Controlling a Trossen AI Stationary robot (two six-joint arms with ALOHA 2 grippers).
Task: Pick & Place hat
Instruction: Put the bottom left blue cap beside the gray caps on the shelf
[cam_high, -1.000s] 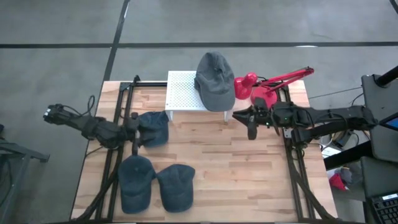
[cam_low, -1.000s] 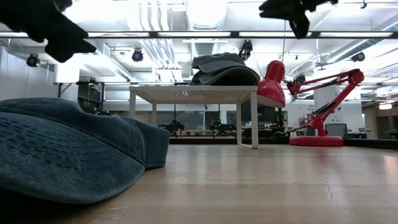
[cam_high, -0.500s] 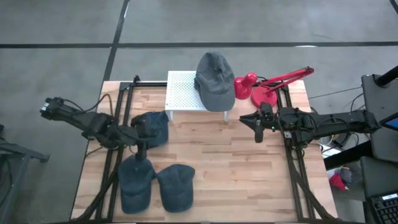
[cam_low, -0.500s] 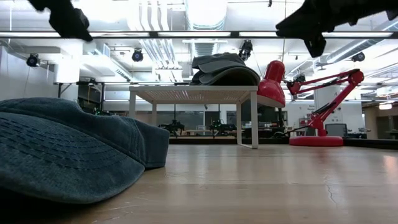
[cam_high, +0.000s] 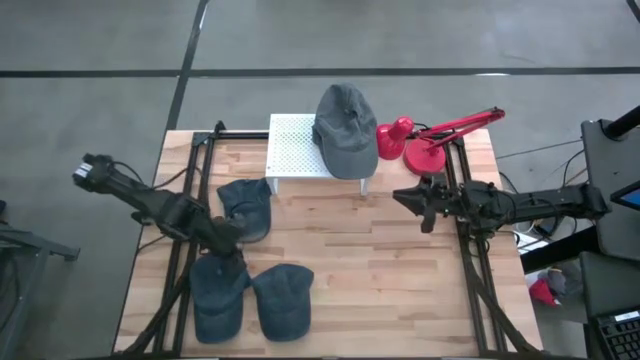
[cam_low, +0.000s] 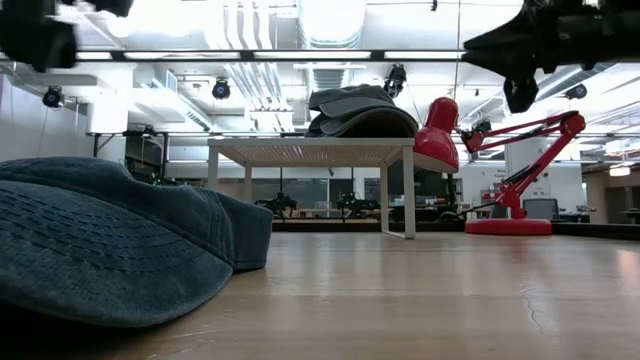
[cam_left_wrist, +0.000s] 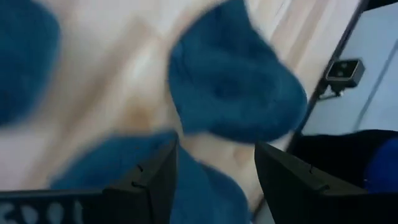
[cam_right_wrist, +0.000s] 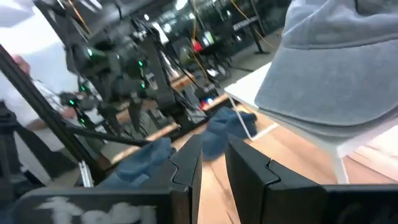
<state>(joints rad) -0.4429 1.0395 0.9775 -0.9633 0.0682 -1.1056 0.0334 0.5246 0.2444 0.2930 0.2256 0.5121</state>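
Left gripper (cam_high: 228, 237) is swinging in over the blue caps; a second ago it sat beside the upper blue cap (cam_high: 246, 203), and now it is hovering between that cap and the lower-left blue cap (cam_high: 218, 292). Its jaws are standing apart with nothing between them; the left wrist view is showing blue fabric just past the fingers (cam_left_wrist: 155, 180).

Right gripper (cam_high: 428, 207) is pulling back from the white stand (cam_high: 292, 145) toward its own side of the tabletop (cam_high: 400, 290). Jaws are nearly together, holding nothing.

Grey hat (cam_high: 345, 128) is resting on the stand's right end, overhanging the edge, next to the red lamp (cam_high: 420, 140). Third blue cap (cam_high: 283, 301) is lying beside the lower-left one.

Judgement: one hat is placed and the right arm is clearing out; the left arm is lining up for the next pick, most likely the lower-left cap. No grasp yet.
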